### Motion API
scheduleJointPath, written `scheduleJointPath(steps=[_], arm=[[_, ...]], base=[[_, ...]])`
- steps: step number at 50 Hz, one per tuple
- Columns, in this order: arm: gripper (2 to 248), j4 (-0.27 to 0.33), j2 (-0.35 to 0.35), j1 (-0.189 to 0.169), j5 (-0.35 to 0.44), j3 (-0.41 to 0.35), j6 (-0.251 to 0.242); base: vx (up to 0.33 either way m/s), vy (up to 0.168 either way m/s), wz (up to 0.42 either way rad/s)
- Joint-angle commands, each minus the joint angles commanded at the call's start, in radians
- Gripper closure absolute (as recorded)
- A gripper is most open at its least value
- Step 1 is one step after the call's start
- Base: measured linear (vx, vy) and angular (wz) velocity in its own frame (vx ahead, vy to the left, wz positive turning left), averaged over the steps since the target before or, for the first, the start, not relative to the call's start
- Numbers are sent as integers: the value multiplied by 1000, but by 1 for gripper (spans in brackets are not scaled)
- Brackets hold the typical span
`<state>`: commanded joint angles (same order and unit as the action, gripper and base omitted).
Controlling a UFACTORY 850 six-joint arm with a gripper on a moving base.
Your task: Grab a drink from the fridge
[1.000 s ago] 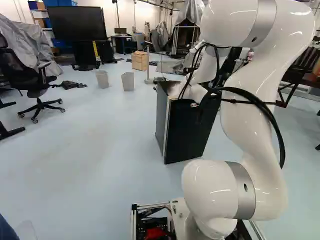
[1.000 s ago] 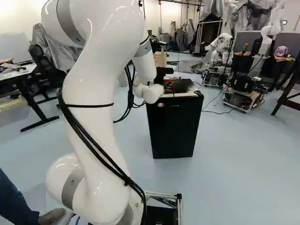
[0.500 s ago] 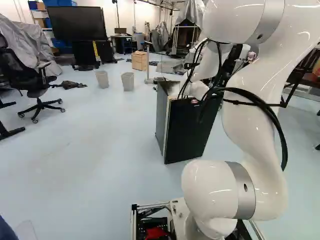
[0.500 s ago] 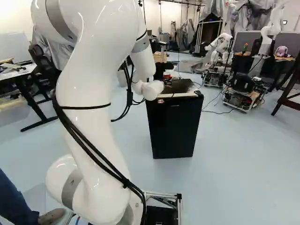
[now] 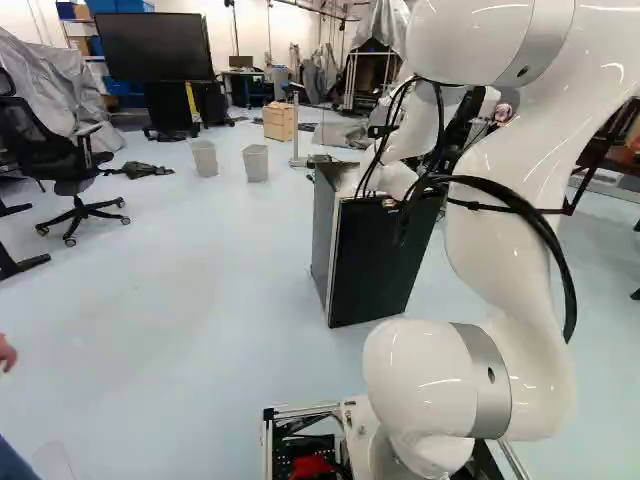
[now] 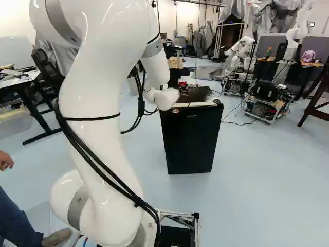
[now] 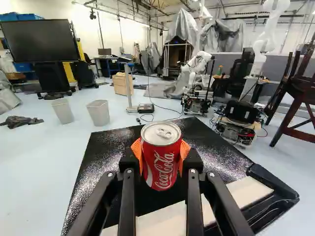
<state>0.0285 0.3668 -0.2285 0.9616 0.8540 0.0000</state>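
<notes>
In the right base view my gripper [image 6: 178,75] shows partly as a dark shape beyond the white wrist, with a bit of the red can [image 6: 183,83] beside it. Orange pads press the red drink can [image 7: 161,157] from both sides in the wrist view, where the gripper [image 7: 161,156] is shut on it. The can is upright and appears held above the fridge's dark top [image 7: 106,155]. Below, the black fridge [image 6: 190,139] stands with its front door closed. The arm hides the gripper in the left base view.
A black handle-like piece [image 7: 273,182] and a pale strip [image 7: 251,191] lie along the fridge top's near edge. Two grey bins [image 5: 255,163] stand on the floor beyond. Another robot [image 6: 241,49] is farther back. A person's hand [image 6: 5,160] shows near the arm's left side.
The arm has drawn back slightly, and the gripper has risen a little with the can in it. A person's hand has come into both base views. The base has not moved.
</notes>
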Motion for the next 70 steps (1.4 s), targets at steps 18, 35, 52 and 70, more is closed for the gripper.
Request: scheduleJointPath(steps=[18, 35, 52, 70], arm=[[156, -2, -52, 18, -7, -62, 0], [156, -6, -130, 46, -18, -155, 0], [156, -10, -235, 83, -32, -279, 0], [156, -16, -370, 131, -51, -439, 0]], base=[[0, 0, 0], [0, 0, 0], [0, 0, 0], [0, 0, 0]])
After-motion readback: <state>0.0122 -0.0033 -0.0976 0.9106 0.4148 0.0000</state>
